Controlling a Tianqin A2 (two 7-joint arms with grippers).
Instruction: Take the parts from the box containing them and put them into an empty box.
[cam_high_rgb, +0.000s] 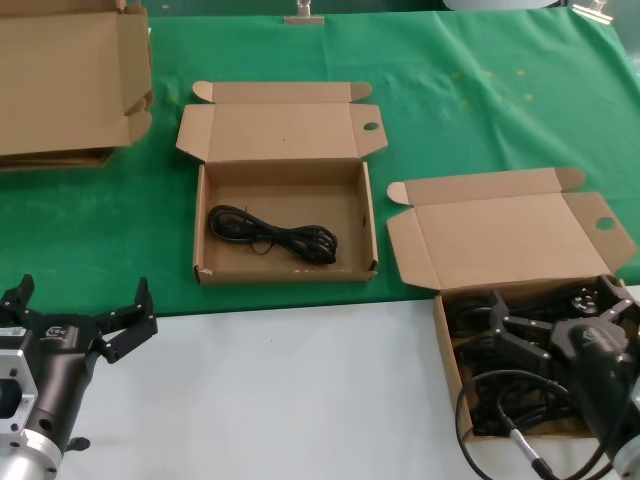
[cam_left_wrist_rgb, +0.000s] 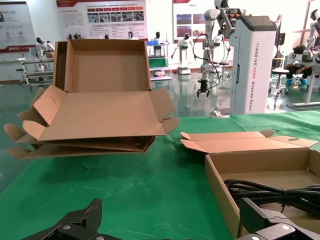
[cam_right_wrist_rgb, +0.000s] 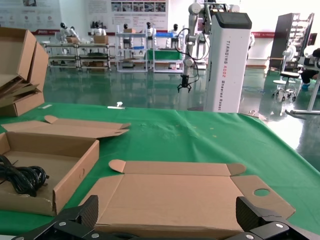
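1. The right gripper (cam_high_rgb: 530, 335) hovers above the full box (cam_high_rgb: 447, 340) at the table's right front, fingers spread wide over the black cables (cam_high_rgb: 480, 400) and gripping nothing.
2. That box's lid (cam_high_rgb: 505, 235) lies open and flat behind it on the green cloth (cam_high_rgb: 450, 90); its round-holed flap (cam_high_rgb: 605, 225) reaches nearly to the cloth's right edge.
3. The middle box (cam_high_rgb: 285, 270) sits to the left, with a strip of bare cloth between the two boxes. One coiled cable (cam_high_rgb: 275, 235) lies on its floor, toward the front left.
4. Its lid (cam_high_rgb: 280, 130) is also folded back.
5. The left gripper (cam_high_rgb: 85, 315) hovers over the white table front (cam_high_rgb: 290, 390), fingers apart and empty, reaching just past the cloth's edge.
6. A stack of open cardboard boxes (cam_high_rgb: 65, 85) fills the far left corner.
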